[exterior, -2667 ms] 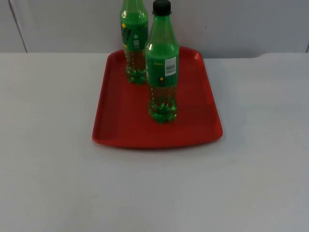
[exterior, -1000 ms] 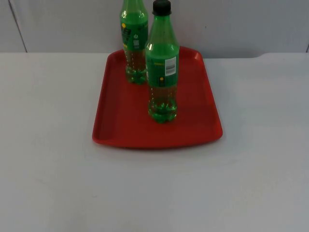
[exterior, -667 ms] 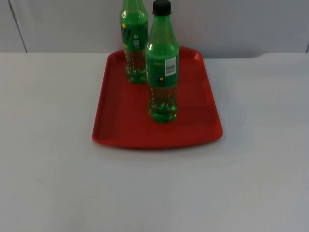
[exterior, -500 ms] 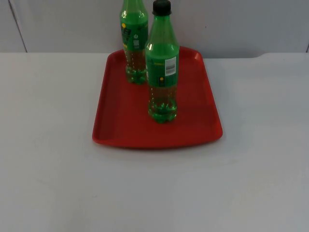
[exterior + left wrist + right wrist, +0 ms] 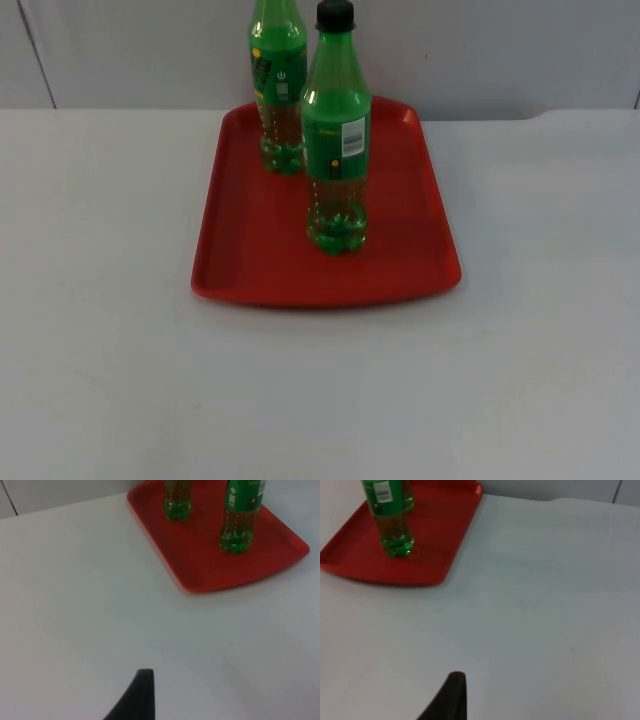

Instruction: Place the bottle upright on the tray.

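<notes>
Two green plastic bottles stand upright on the red tray (image 5: 250, 250). The nearer bottle (image 5: 336, 140) has a black cap and a white label and stands in the tray's middle. The farther bottle (image 5: 277, 90) stands at the tray's back left, its top cut off by the picture's edge. My left gripper (image 5: 142, 692) hangs over bare table well off the tray (image 5: 200, 565), holding nothing; both bottles (image 5: 239, 520) (image 5: 177, 500) stand beyond it. My right gripper (image 5: 451, 695) moves over bare table on the other side, far from the tray (image 5: 440, 535) and the nearer bottle (image 5: 392, 515).
The white table top (image 5: 320, 400) spreads wide to the left, right and front of the tray. The grey partition wall (image 5: 500, 50) rises right behind the tray's far edge.
</notes>
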### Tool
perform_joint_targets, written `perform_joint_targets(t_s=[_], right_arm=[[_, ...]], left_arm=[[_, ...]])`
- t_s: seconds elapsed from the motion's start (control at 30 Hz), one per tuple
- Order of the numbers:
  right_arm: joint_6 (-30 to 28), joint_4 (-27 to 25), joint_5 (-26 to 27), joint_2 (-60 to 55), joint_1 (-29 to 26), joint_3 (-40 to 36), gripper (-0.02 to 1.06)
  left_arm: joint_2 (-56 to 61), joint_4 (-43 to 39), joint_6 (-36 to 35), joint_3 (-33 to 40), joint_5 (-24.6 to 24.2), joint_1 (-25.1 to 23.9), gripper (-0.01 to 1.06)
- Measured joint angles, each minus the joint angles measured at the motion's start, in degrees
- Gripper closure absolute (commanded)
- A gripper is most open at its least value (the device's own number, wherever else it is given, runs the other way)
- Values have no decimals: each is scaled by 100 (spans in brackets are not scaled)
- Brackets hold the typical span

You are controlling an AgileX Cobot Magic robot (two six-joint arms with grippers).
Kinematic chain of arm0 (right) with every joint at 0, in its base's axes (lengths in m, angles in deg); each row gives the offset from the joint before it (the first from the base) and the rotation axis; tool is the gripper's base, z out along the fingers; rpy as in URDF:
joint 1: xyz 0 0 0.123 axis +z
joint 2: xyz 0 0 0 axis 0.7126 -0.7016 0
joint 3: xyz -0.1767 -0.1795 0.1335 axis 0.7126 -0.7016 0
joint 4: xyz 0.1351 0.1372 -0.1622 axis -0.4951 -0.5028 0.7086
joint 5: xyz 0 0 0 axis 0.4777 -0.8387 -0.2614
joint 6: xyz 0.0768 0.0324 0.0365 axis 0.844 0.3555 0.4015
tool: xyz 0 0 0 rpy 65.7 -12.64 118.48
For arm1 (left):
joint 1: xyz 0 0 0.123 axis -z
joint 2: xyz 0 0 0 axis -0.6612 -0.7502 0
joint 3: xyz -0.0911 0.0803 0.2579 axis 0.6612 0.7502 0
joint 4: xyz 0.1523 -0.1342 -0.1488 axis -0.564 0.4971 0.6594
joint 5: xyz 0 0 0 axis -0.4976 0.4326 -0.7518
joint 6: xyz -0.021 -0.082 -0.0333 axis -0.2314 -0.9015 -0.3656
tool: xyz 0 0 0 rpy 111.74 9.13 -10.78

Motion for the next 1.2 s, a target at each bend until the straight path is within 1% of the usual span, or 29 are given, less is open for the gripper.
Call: perform_joint_targets(t_s=[0.2, 0.23, 0.4, 0.5, 0.83, 1.07, 1.13, 1.17, 1.2], right_arm=[[0, 0, 0, 0, -777, 0, -1], [0, 0, 0, 0, -777, 0, -1], [0, 0, 0, 0, -1243, 0, -1], [0, 0, 0, 0, -1367, 0, -1], [0, 0, 0, 0, -1406, 0, -1], [0, 0, 0, 0, -1406, 0, -1], [0, 0, 0, 0, -1406, 0, -1], [0, 0, 0, 0, -1406, 0, -1], [0, 0, 0, 0, -1406, 0, -1]], left_arm=[[0, 0, 0, 0, 0, 0, 0], [0, 0, 0, 0, 0, 0, 0], [0, 0, 0, 0, 0, 0, 0], [0, 0, 0, 0, 0, 0, 0], [0, 0, 0, 0, 0, -92, 0], [0, 0, 0, 0, 0, -521, 0], [0, 0, 0, 0, 0, -771, 0], [0, 0, 0, 0, 0, -771, 0], [0, 0, 0, 0, 0, -889, 0]])
